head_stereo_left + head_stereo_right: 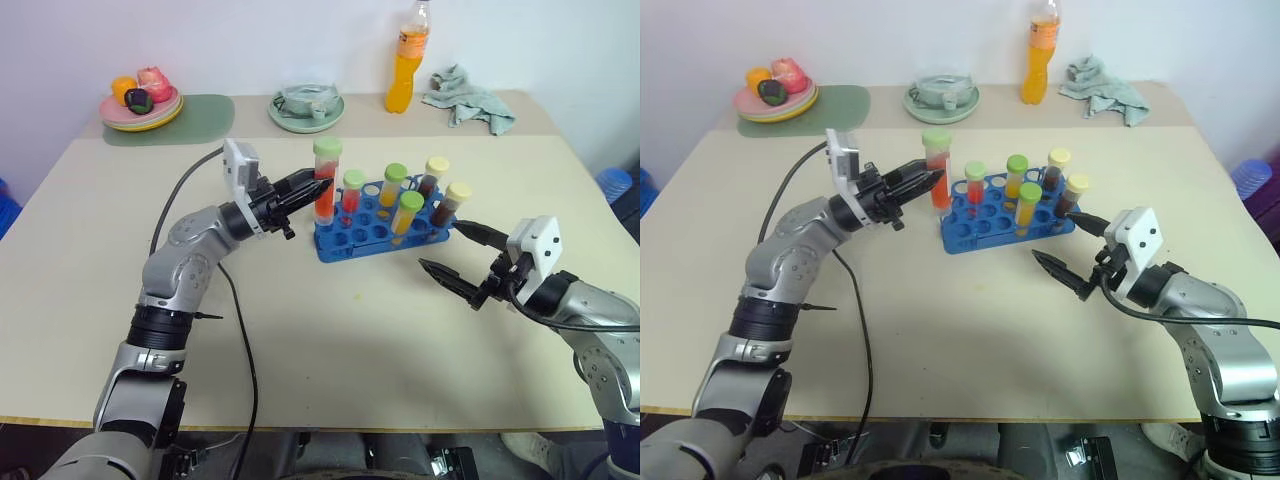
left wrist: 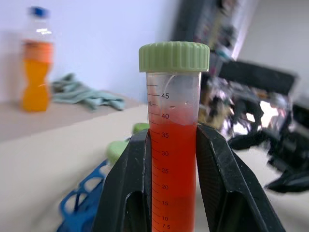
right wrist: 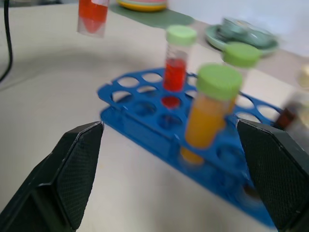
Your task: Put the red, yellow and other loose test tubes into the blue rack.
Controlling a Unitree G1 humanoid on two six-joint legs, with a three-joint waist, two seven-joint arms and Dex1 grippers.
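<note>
Left gripper (image 1: 322, 186) is clamped on a red tube (image 1: 326, 180) with a green cap; the tube is held upright over the left end of the blue rack (image 1: 385, 228), its base not yet seated in a hole. Right gripper (image 1: 459, 255) is spread wide and empty, just beside the rack's right end. Five tubes (image 1: 407, 213) are already seated. No loose tube is seen on the table (image 1: 330, 330), so this insertion is judged the last step.
</note>
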